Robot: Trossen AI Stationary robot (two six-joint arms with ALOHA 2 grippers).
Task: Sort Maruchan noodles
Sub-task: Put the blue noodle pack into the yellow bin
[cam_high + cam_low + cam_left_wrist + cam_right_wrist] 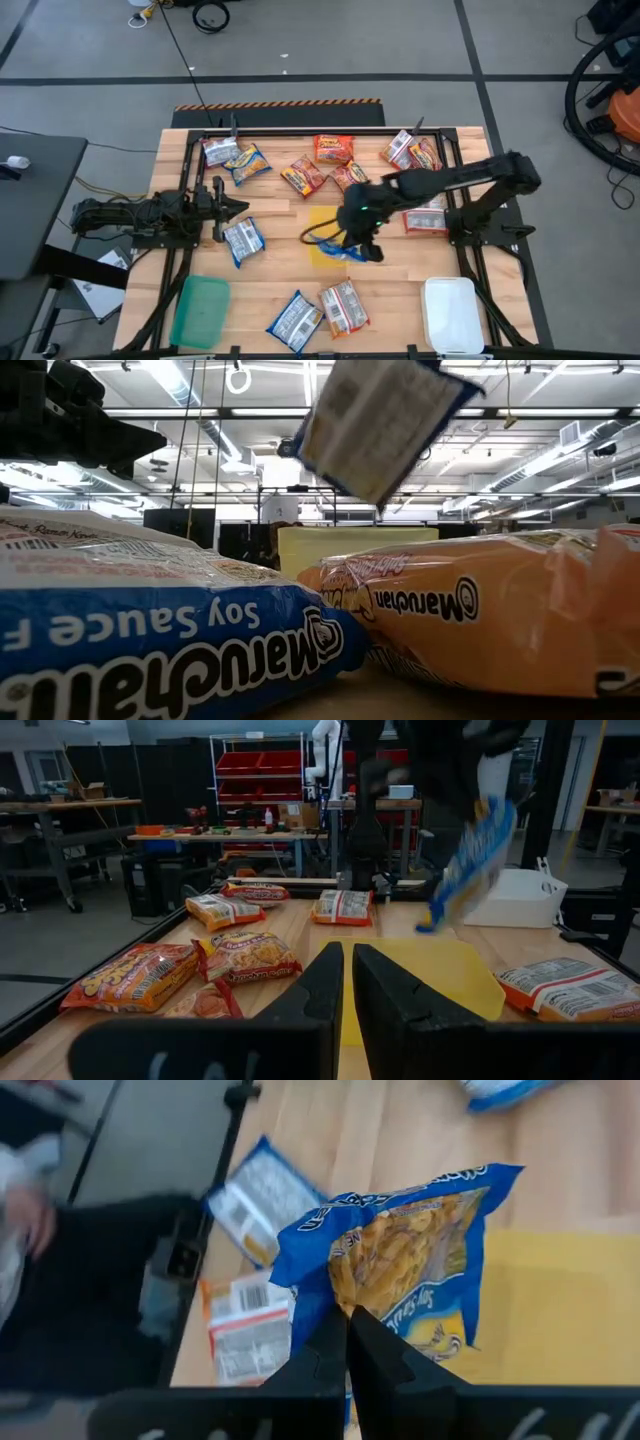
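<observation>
The right gripper [347, 1342] pinched a shiny blue-and-yellow plastic noodle packet [400, 1260] by its edge — dangling beyond the fingertips over the flat yellow tray [560, 1305], apparently for sorting — the left gripper [347, 982] closed, empty.

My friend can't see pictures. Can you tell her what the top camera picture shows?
The right gripper holds a blue noodle packet above a yellow tray mid-table. Other noodle packets lie scattered, and the left gripper waits shut at the left side.
</observation>
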